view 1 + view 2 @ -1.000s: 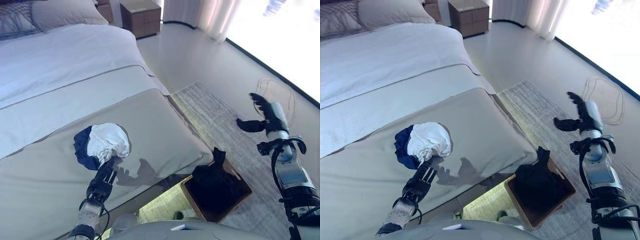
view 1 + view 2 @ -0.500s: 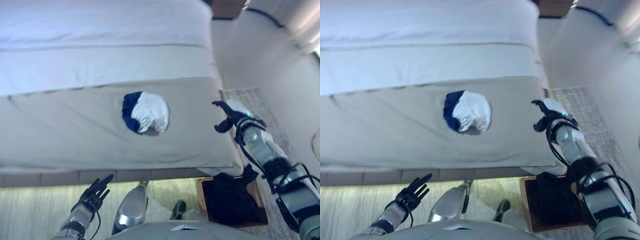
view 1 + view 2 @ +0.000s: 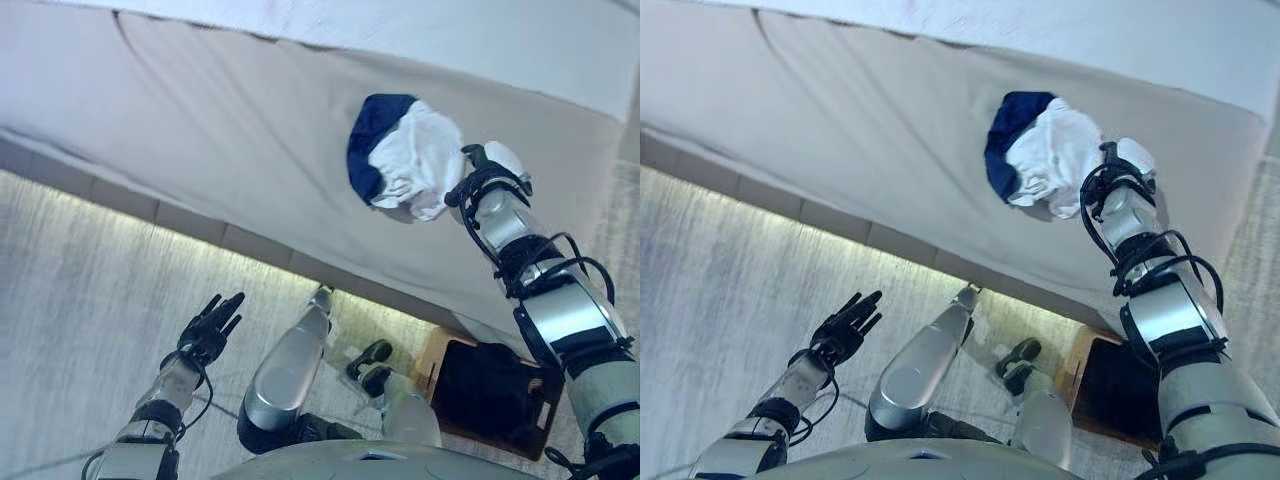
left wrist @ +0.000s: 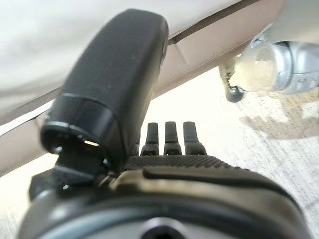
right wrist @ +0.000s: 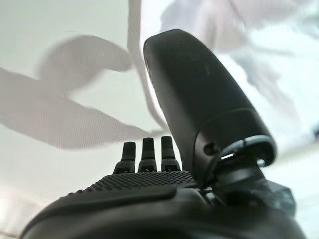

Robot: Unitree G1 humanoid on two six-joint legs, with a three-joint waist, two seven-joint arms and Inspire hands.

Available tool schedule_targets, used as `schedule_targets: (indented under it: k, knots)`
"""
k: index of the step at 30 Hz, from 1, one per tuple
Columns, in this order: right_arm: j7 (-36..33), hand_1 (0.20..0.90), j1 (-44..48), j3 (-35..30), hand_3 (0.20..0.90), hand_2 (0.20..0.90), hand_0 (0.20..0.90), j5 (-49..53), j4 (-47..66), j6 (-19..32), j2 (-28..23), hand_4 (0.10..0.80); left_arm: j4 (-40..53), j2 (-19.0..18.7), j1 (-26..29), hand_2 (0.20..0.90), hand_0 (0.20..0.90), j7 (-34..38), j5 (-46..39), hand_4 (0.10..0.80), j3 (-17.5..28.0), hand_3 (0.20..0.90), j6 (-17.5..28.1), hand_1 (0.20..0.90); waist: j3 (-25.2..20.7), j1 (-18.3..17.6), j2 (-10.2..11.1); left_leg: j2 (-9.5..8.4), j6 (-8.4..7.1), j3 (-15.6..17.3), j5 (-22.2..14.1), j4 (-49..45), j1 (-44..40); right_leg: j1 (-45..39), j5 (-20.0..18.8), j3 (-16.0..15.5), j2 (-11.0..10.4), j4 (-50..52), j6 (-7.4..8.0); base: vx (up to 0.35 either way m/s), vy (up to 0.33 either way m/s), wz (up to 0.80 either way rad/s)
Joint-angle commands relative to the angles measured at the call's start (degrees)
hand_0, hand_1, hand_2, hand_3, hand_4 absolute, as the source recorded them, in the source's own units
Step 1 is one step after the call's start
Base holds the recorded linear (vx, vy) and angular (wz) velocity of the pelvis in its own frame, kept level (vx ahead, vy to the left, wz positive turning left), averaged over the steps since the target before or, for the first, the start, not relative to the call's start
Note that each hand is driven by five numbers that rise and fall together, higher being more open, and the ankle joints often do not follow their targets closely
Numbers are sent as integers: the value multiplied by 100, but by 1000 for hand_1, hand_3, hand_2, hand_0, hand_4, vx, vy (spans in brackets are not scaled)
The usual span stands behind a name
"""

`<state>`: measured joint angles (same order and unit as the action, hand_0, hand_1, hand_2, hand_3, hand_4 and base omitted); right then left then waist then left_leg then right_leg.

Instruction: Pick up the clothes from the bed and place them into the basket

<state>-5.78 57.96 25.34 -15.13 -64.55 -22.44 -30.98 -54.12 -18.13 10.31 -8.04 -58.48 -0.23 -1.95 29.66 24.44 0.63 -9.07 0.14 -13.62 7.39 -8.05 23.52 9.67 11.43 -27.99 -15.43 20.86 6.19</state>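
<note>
Right hand (image 3: 487, 160) meets clothes (image 3: 405, 155) near the bed (image 3: 220, 110) edge.
Fingers straight, nothing gripped; left hand (image 3: 208, 330) spread above open floor (image 3: 80, 290).

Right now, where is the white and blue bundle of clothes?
In the eye views, the bundle of clothes lies on the bed, upper right, beside the right hand.

Nothing here carries writing I can read: no label, number or sign on the bed (image 3: 230, 130), the clothes (image 3: 405, 160) or the basket (image 3: 495, 385).
</note>
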Motion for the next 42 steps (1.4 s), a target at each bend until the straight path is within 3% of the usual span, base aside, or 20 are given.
schedule_targets:
  k: [1,4,5,6,7,8,13,14,18,22,26,31,37,42]
  knots:
    - [298,900,651,483,900,900,900,-187,-223,-566,-278,800,252,-221,-128,900,900,-243,-229,800,-134,900,272,900,14,232,-35,172,343,387,-815,-646,197,651,-704,-150,-34,380,-220,-48,6,9]
    - [464,900,876,541,900,900,900,-166,-353,-719,-197,800,314,-258,-125,900,900,-243,-192,800,-166,900,299,900,14,290,-60,181,325,400,-826,-792,455,878,-624,-230,-35,510,-235,-48,-21,7]
    - [460,862,940,577,856,862,862,-95,-388,-698,-192,756,347,-276,-124,900,900,-250,-193,800,-174,900,300,900,14,299,-61,173,325,400,-832,-852,560,969,-612,-241,-21,552,-233,-72,-55,-2]
    - [410,660,985,600,620,660,660,2,-394,-645,-194,520,368,-290,-115,900,900,-246,-198,800,-190,900,303,900,14,298,-57,169,325,399,-838,-894,628,1037,-593,-240,-1,588,-235,-62,-60,-4]
    - [291,404,1023,610,321,404,404,155,-383,-545,-196,221,379,-303,-108,900,900,-248,-200,800,-207,900,308,900,14,294,-57,167,325,400,-845,-932,685,1097,-576,-236,17,624,-235,-70,-58,-4]
    - [112,300,1096,600,200,300,300,335,-273,-451,-187,100,383,-315,-133,900,900,-285,-196,800,-233,900,325,900,14,262,-56,164,323,397,-880,-1024,784,1205,-545,-199,72,680,-249,-78,-53,-7]
    - [-1331,300,1108,406,200,300,300,1292,432,510,-201,100,364,-300,-205,900,900,-172,-15,800,-391,900,344,900,14,54,58,282,310,401,-969,-1086,830,1370,-541,-4,271,689,-240,-65,-55,-11]
    - [-1761,300,1039,281,200,300,300,1515,1063,871,-303,100,328,-270,-259,900,900,-151,98,800,-410,900,449,900,14,-79,163,361,296,422,-1026,-1028,690,1276,-575,120,388,563,-236,-35,-117,-22]
    - [-2031,300,541,-424,200,300,300,2191,2418,1516,-499,100,246,-292,-248,900,900,167,184,800,-257,900,403,900,14,-408,449,576,246,590,-1139,-670,-24,704,-696,429,621,-14,-201,-2,-155,-34]
    - [-2217,300,309,-821,200,300,300,2104,3267,1626,-774,100,194,-277,-208,900,900,310,446,800,-282,900,372,900,-72,-631,609,726,190,817,-1174,-276,-833,-4,-785,616,783,-628,-184,52,-129,-38]
    - [-2242,300,-108,-1250,200,300,300,1924,4237,1389,-1180,100,201,-211,-365,900,900,423,750,800,-298,900,269,900,-658,-985,706,820,147,1170,-1048,219,-1546,-584,-994,802,927,-1268,-187,130,-52,-35]
    - [-2153,300,-759,-1785,200,300,300,1898,4851,1266,-1781,100,27,-52,-473,900,900,425,1146,800,-297,900,111,900,-1464,-1435,646,857,150,1516,-993,810,-2329,-1042,-1016,1059,1027,-1527,-196,108,-31,-38]
    - [-2501,300,-1447,-2410,200,300,300,1820,5391,1339,-2192,100,-418,133,-626,900,900,393,1603,800,-220,900,19,900,-2022,-1864,571,879,179,1850,-1075,995,-2778,-1277,-1052,1347,1073,-1725,-214,36,-51,-26]
    - [-2577,300,-1998,-2861,200,300,300,1964,5748,1511,-2320,100,-838,135,-762,900,900,315,1916,800,-54,900,-57,900,-2229,-2138,486,891,183,2103,-1189,984,-2970,-1382,-1018,1562,1112,-1848,-244,-16,-52,-38]
